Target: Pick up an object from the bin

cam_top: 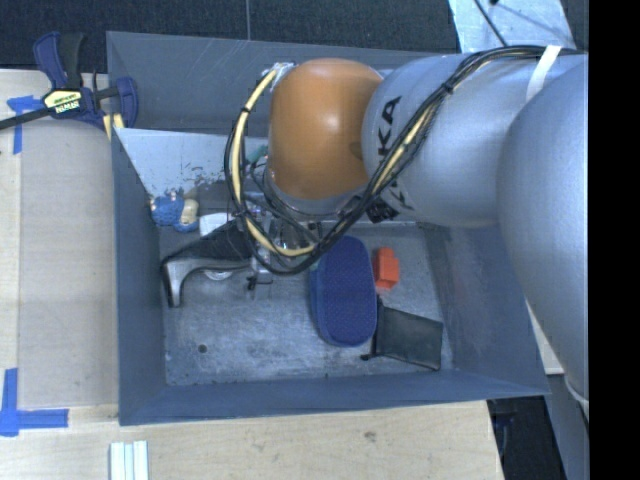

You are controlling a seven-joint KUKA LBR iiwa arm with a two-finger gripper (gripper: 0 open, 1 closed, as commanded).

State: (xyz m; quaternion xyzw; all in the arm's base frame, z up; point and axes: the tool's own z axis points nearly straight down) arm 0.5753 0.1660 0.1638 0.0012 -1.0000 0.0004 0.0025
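The grey bin [250, 348] has a scuffed floor. Near its centre lies a blue oval pad [341, 292], with an orange block [386, 268] just beside it at 2 o'clock. A black pouch [409, 337] sits at 4 o'clock, a grey hook [192, 268] at 9 and a blue-yellow toy [175, 211] at 10.

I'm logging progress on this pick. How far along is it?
Done: the gripper sits low in the bin, beneath the orange wrist cover, between the grey curved metal piece and the blue oval brush.
In hand: I cannot see anything held.
Left: the grasp and lift. The orange block, black pad and blue-yellow toy lie on the floor.
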